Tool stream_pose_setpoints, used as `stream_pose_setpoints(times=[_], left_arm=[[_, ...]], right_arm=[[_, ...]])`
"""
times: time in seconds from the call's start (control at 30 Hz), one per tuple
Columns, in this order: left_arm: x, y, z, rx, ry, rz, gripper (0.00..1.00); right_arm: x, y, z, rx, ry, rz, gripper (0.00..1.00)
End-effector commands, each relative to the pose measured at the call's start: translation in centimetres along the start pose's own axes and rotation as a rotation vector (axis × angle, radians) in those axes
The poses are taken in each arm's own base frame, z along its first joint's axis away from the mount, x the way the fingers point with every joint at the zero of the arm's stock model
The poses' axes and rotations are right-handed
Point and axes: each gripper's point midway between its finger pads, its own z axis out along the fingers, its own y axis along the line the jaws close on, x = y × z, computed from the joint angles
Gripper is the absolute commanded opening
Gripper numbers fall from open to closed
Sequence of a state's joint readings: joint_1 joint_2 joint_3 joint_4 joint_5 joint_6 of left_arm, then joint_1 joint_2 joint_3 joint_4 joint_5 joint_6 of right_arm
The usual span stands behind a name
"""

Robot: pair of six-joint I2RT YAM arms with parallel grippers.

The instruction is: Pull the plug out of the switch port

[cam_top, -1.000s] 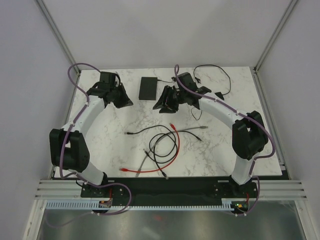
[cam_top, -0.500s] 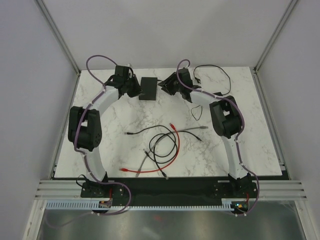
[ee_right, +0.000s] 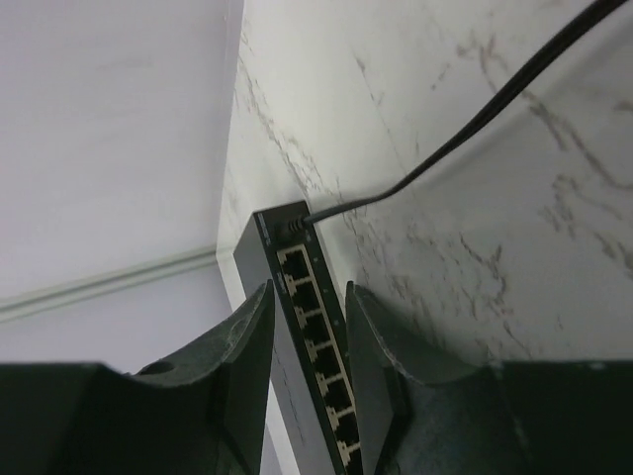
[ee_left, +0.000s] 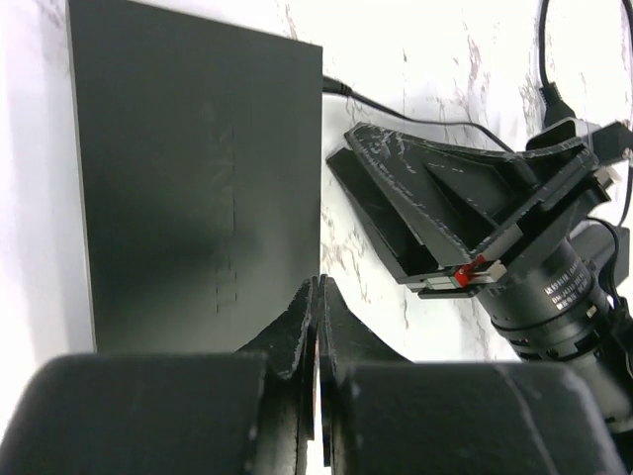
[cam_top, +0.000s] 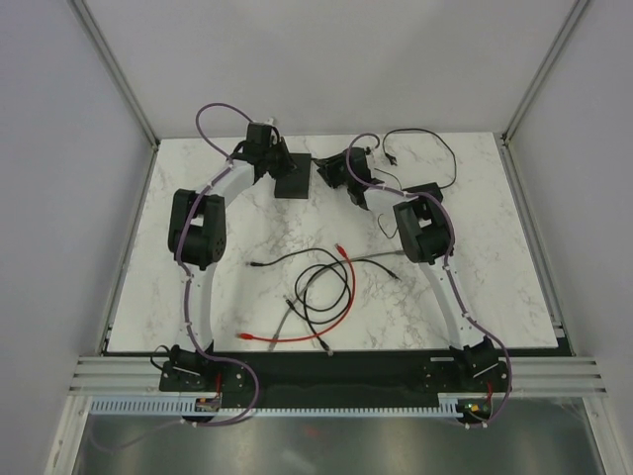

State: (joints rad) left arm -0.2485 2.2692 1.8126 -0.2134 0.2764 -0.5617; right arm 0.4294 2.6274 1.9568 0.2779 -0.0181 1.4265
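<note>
Approach step: my L tool [ee_left: 318, 297] pressed together over switch [ee_left: 198, 178], R tool [ee_right: 309, 294] spread astride port row [ee_right: 323, 336]. Next: pinch plug [ee_right: 300, 220] upper centre, pull.

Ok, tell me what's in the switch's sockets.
The sockets seen on the switch are empty; only a thin black cord plugs in at its end. Sockets farther along run out of view.
</note>
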Motion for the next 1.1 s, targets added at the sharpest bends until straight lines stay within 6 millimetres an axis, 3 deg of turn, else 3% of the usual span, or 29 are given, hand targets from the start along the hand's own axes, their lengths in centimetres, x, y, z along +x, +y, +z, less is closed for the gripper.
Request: stream_pose_setpoints(times=[0.0,0.2,0.43,0.67,1.07], left_arm=[[-2.2,-1.2,1.2,0.049,-0.056,0.032,0.02],[-1.3,0.1,2.6,0.023,-0.033,-0.029,0.02],[-1.0,1.8,3.1,-0.05,-0.035,-0.078,0.02],[-0.4,2.2,3.2,-0.059,-0.023,-0.085,0.02],[0.5,2.3,3.3,-0.053,0.002,-0.097,0.02]], right_arm=[[-2.1,3.5,0.9,-0.106,-0.112,0.089,0.42],[-2.4,3.4,2.1,-0.109,-0.147,0.161,0.41],[-0.6,2.5,3.1,-0.084,-0.135,0.215,0.36],[0.4,2.2,3.6,-0.084,-0.13,0.245,0.33],[-0.4,1.2,4.5,-0.069,-0.175,0.287,0.26]])
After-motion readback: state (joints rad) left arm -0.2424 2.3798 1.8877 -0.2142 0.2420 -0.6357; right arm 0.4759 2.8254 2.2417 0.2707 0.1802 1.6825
